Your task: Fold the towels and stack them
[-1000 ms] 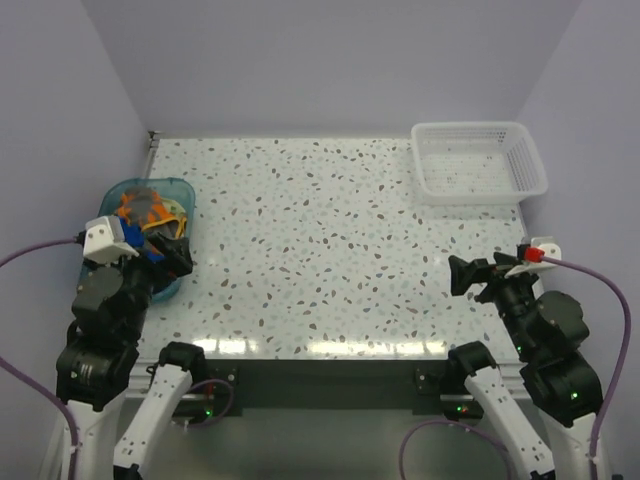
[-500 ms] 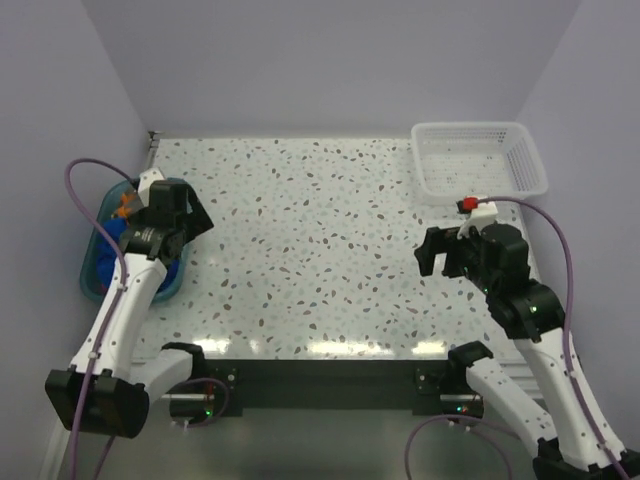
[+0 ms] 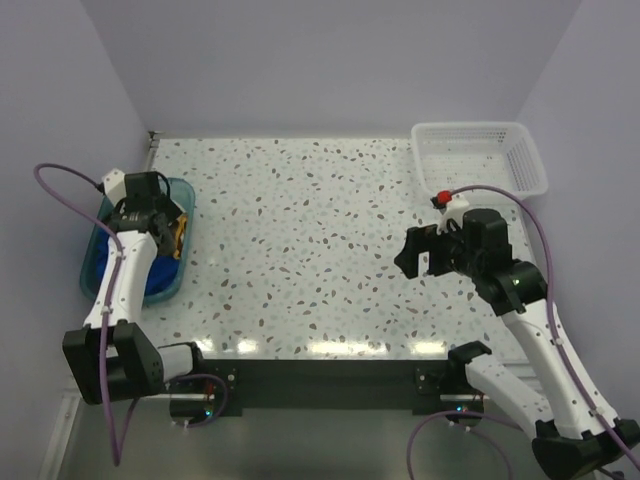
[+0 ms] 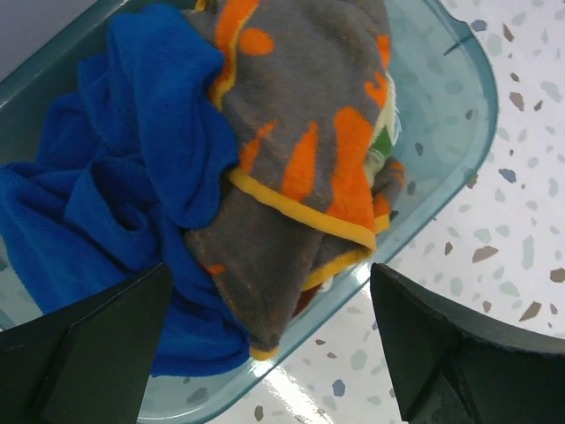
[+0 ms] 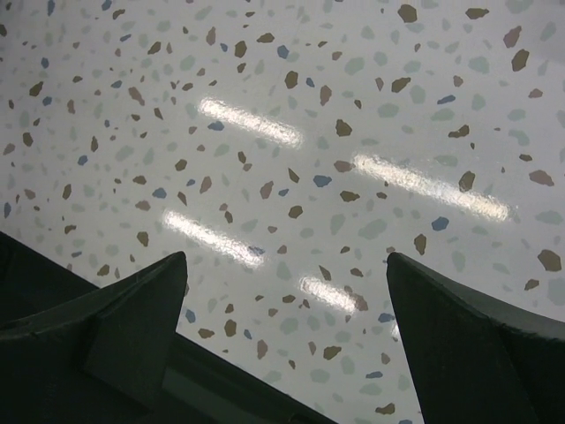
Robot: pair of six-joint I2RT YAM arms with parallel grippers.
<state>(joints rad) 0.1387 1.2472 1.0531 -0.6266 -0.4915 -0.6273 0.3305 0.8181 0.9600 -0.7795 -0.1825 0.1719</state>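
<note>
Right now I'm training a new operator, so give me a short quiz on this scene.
1. True or false: the left gripper and the right gripper are both open.
2. The towel touching the grey-orange towel is: A blue, B pink, C white.
3. Fill in: the left gripper hangs over the ____.
Key: 1 true; 2 A, the blue towel; 3 tub.
</note>
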